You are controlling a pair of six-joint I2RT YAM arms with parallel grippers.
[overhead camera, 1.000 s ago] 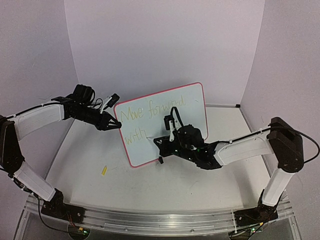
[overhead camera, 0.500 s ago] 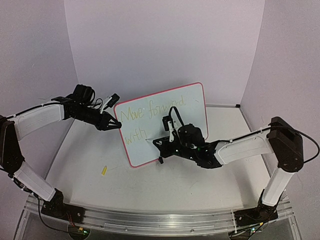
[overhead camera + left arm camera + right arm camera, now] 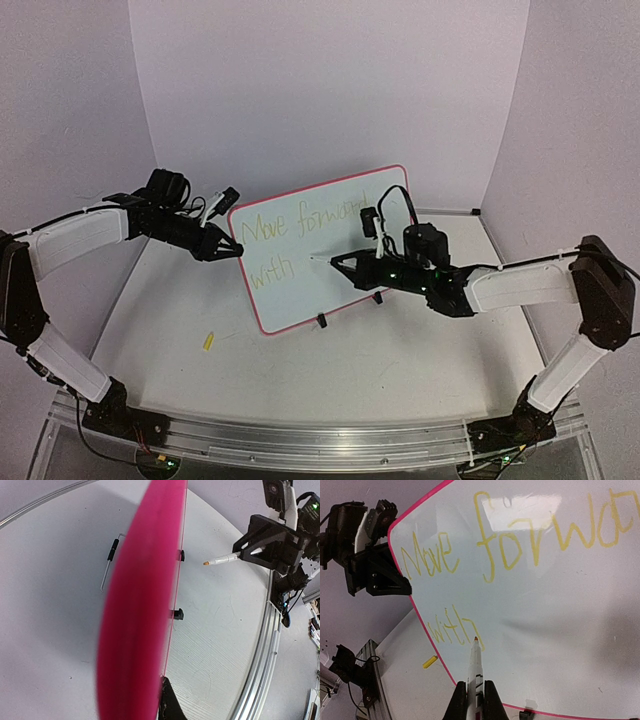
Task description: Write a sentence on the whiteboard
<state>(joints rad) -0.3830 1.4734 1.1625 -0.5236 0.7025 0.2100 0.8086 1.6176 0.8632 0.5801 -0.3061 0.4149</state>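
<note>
1. Since a second ago your right arm has swung out toward 3 o'clock and stretched flatter. The right gripper (image 3: pixel 348 265) has risen from the lower middle of the whiteboard (image 3: pixel 340 300).
2. Its jaws are clamped tight on the marker (image 3: pixel 322 260), which pokes out toward 9 o'clock in the top view.
3. The left gripper (image 3: pixel 230 250) hasn't moved. It is pinched shut on the whiteboard's rim at 9 o'clock, holding it upright.
4. The sentence (image 3: pixel 300 225) reads "Move forward" on top and "with" (image 3: pixel 451 627) below, so the last word looks unwritten.
5. What matters next: in the right wrist view the marker's long axis runs straight to 12 o'clock, with its tip just past the end of "with". The left wrist view shows that tip apart from the board face.
6. The blank stretch lies at 3 o'clock from the tip, so your right arm is the one placed to go in and carry on.
</note>
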